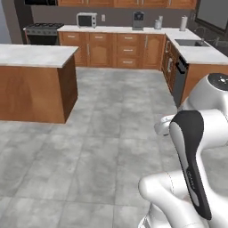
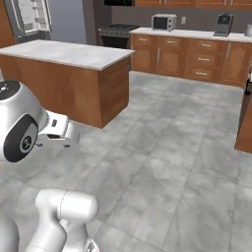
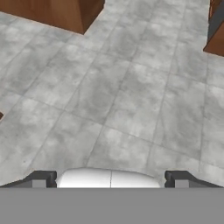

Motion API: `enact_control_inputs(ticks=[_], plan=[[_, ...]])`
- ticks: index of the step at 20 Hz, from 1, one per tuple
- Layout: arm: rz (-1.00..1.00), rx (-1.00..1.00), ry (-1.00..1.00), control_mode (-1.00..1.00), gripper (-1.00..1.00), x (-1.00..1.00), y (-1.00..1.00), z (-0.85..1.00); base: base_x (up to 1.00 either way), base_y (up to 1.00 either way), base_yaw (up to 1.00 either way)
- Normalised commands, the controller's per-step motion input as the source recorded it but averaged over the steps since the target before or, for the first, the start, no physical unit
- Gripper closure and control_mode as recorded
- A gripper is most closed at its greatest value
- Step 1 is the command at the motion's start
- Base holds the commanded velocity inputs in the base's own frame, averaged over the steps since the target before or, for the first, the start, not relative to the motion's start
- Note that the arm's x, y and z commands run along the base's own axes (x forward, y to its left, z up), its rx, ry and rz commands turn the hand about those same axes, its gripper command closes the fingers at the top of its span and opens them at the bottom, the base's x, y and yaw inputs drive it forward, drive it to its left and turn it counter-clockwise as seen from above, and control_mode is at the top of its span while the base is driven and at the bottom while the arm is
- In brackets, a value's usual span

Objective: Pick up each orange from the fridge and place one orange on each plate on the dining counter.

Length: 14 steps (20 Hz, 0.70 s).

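1. Grey floor tiles point(image 3: 113, 87) stretch below the robot's spread, empty fingers point(image 3: 109, 180).
2. Far left in the right base view, the fridge point(image 2: 30, 17) stands open; its oranges are presumably inside, too distant to see.
3. Oranges likely handle light, firm and roll-prone; grip across the middle.

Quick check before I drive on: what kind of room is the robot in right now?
A home kitchen, by the look of it: a microwave sits on wooden cabinet counters, a black stove stands beside them, and there is a sink at the right. An open fridge shows at the far left.
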Motion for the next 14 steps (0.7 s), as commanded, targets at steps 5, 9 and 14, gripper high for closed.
enact_control_inputs(ticks=[5, 9, 14], plan=[[0.0, 0.0, 0.0, 1.0, -1.0, 0.0, 0.0, 0.0, 1.0, -0.65, 0.05], [0.0, 0.0, 0.0, 1.0, -1.0, 0.0, 0.0, 0.0, 1.0, -0.4, 0.11], [0.0, 0.0, 0.0, 1.0, -1.0, 0.0, 0.0, 0.0, 1.0, -0.3, 0.15]])
